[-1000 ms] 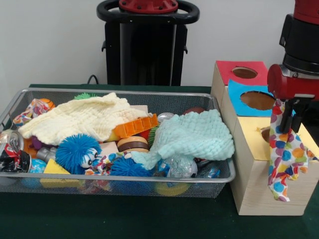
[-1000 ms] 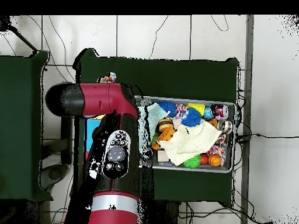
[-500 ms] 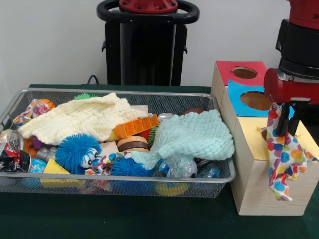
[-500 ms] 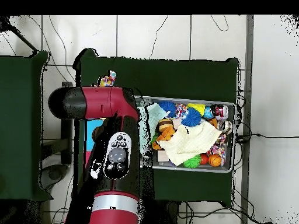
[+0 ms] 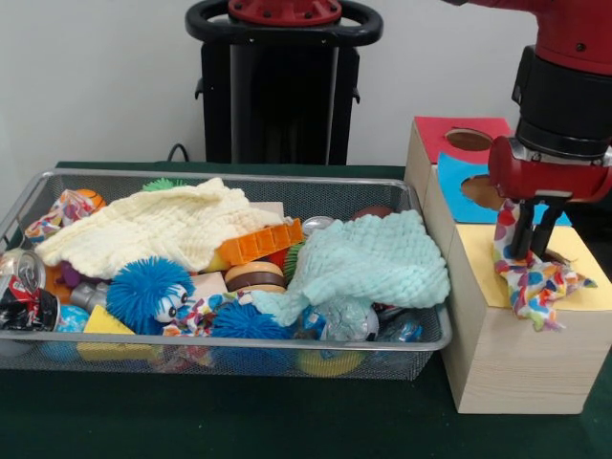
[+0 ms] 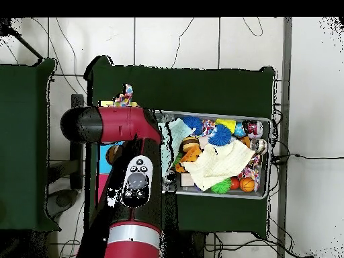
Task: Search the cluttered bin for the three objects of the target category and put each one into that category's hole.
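A polka-dot cloth (image 5: 534, 275) lies bunched on the yellow top (image 5: 481, 260) of the wooden sorting box, one corner hanging over the front edge. My gripper (image 5: 532, 245) stands right over it, fingers shut on the cloth's upper part. The cloth covers the yellow section's hole. Behind it are the blue section (image 5: 462, 187), with its hole partly hidden by the gripper, and the red section (image 5: 442, 129) with an open hole. In the overhead view only a tip of the cloth (image 6: 125, 98) shows past the arm (image 6: 131, 178), which hides part of the box.
The wire bin (image 5: 229, 341) at the left holds a pale yellow knitted cloth (image 5: 153, 229), a mint knitted cloth (image 5: 373, 258), a blue fuzzy toy (image 5: 148, 292), an orange block (image 5: 260, 241), a crushed can (image 5: 19, 287) and several balls. In the overhead view the bin (image 6: 263, 122) sits right of the arm.
The gripper has moved left and down over the yellow section. The cloth, which hung down the box's front, now lies gathered on the yellow top.
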You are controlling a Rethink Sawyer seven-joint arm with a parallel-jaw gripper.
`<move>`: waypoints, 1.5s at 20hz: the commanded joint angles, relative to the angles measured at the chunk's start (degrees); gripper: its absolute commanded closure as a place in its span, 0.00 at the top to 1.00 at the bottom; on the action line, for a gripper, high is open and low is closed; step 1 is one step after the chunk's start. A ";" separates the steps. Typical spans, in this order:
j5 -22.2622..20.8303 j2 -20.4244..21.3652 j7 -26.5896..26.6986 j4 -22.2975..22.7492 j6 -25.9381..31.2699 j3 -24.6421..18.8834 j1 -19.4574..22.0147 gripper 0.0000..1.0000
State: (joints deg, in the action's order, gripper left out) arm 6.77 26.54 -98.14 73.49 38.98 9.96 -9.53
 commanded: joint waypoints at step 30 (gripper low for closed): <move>2.82 -2.71 -13.97 2.70 -3.74 -2.73 -1.85 0.00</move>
State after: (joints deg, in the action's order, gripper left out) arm 7.50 26.26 -98.14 74.45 38.11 9.97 -11.25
